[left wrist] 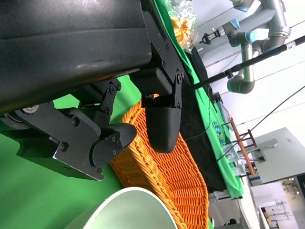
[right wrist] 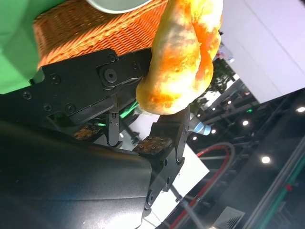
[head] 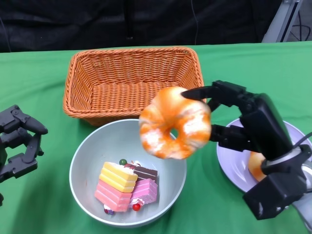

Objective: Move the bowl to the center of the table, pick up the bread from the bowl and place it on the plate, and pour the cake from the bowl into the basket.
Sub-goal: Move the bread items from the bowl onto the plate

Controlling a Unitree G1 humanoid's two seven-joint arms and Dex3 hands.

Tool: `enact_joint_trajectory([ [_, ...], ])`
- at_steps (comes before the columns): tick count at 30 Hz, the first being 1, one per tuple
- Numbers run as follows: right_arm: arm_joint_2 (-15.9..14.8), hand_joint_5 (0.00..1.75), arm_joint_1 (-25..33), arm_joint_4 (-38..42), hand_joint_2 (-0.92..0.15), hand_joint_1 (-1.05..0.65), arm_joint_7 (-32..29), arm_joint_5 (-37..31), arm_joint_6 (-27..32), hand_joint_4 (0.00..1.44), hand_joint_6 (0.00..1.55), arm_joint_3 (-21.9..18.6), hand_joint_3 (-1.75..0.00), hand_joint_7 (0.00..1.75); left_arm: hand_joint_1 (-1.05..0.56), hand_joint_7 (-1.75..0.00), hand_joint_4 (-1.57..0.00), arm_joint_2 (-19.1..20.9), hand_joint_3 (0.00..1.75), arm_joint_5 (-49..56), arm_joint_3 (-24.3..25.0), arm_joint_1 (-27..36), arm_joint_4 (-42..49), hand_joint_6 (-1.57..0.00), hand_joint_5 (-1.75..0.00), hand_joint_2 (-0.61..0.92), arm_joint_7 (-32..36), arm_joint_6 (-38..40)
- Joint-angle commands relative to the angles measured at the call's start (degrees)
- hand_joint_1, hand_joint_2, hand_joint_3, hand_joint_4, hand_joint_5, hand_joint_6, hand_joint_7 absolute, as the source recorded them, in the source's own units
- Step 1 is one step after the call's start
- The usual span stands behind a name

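My right hand [head: 239,119] holds an orange and white ring-shaped bread [head: 175,122] in the air, above the far rim of the grey bowl [head: 85,161]. Its fingers [right wrist: 159,143] pinch the bread [right wrist: 183,57] from both sides in the right wrist view. Inside the bowl lies a layered pink, yellow and brown cake [head: 126,185] with small berries. The lilac plate [head: 229,163] sits at the right, under my right forearm, with an orange piece [head: 255,165] on it. The wicker basket [head: 129,80] stands behind the bowl. My left hand [head: 17,144] hovers left of the bowl, holding nothing.
A green cloth [head: 44,78] covers the table, with a dark curtain behind its far edge. In the left wrist view the basket [left wrist: 167,171] and the bowl's rim [left wrist: 128,207] lie just beyond my left hand [left wrist: 119,129]. Other robot arms stand far off.
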Motion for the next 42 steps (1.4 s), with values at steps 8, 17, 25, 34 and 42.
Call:
enact_joint_trajectory([
  [8,-5.2,1.25,5.1,-1.3,-0.92,-0.16,-2.6,-1.9,1.0,0.69,0.84,-6.4,-0.06,0.79,0.06,-1.41,-0.77,1.3,1.02,-0.3,0.6,-0.4,0.5,-0.71,-1.67,0.66,0.0,-0.2],
  [17,-6.9,1.17,5.8,2.6,-0.92,-0.15,-6.3,-4.1,1.2,0.76,0.89,-8.4,-0.03,0.74,0.07,-1.39,-0.76,1.4,1.01,-0.6,0.8,-0.3,0.4,-0.72,-1.67,0.66,0.0,-0.1],
  [25,-7.8,1.17,5.2,6.8,-0.92,-0.12,-7.8,-4.8,1.3,0.76,0.91,-8.1,-0.02,0.68,0.06,-1.41,-0.76,1.8,1.06,0.8,0.8,-0.3,0.8,-0.71,-1.67,0.64,1.1,-1.2],
  [34,-9.2,1.18,4.3,11.6,-0.92,-0.13,-9.4,-6.1,1.0,0.74,0.91,-7.3,-0.03,0.62,0.07,-1.42,-0.77,1.7,1.07,-0.8,1.1,-0.5,0.6,-0.71,-1.66,0.63,0.1,-0.3],
  [42,-10.1,1.16,3.5,14.9,-0.91,-0.13,-10.6,-7.8,1.5,0.76,0.93,-5.6,-0.01,0.55,0.07,-1.41,-0.77,2.0,1.04,-0.5,1.1,-0.7,1.4,-0.71,-1.67,0.64,0.4,-1.0],
])
